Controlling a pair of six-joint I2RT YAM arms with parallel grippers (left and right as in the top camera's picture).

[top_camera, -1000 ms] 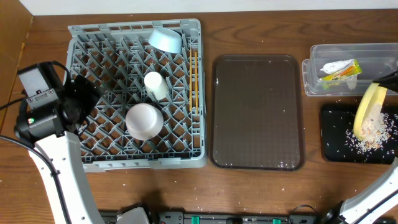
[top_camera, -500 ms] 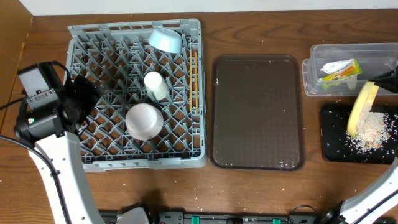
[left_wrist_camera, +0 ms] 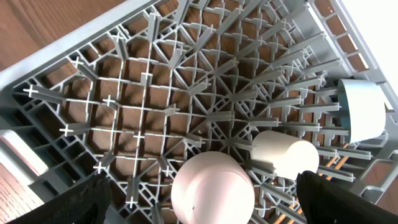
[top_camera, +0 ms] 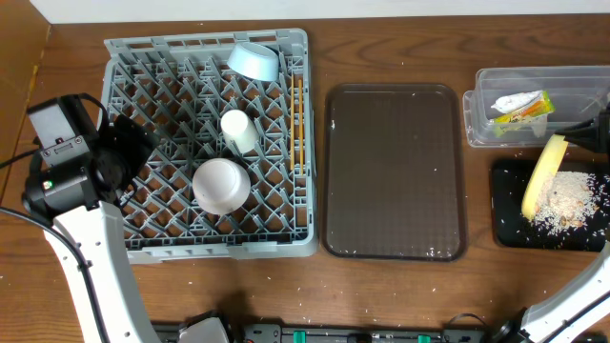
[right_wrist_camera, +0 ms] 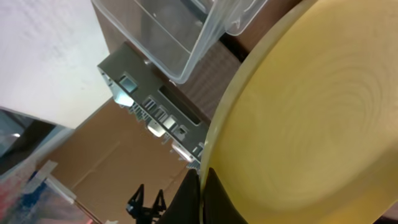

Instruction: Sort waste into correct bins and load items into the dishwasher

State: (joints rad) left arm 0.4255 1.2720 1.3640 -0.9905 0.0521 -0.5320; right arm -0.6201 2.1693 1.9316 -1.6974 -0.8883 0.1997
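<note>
The smooth, round pale yellow plate point(right_wrist_camera: 311, 106) is pinched at its rim by the closed right gripper point(right_wrist_camera: 200, 186) and tilted over the flat black tray point(top_camera: 503, 183), which is strewn with crumbs point(top_camera: 570, 198). The left gripper point(left_wrist_camera: 204, 180) is spread wide, with the latticed grey rack point(left_wrist_camera: 143, 93) and domed pinkish-white bowl point(left_wrist_camera: 214, 199) below its jaws.

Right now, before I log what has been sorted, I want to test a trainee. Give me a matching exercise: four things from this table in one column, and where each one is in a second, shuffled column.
Things
1. light blue bowl
2. wrapper packet
3. pale yellow plate
4. food crumbs

Places
A. inside the clear tub
B. piled on the black tray
C. in the grey dish rack
D. tilted on edge, held by the right gripper over the black tray

Pairs: 1-C, 2-A, 3-D, 4-B
</note>
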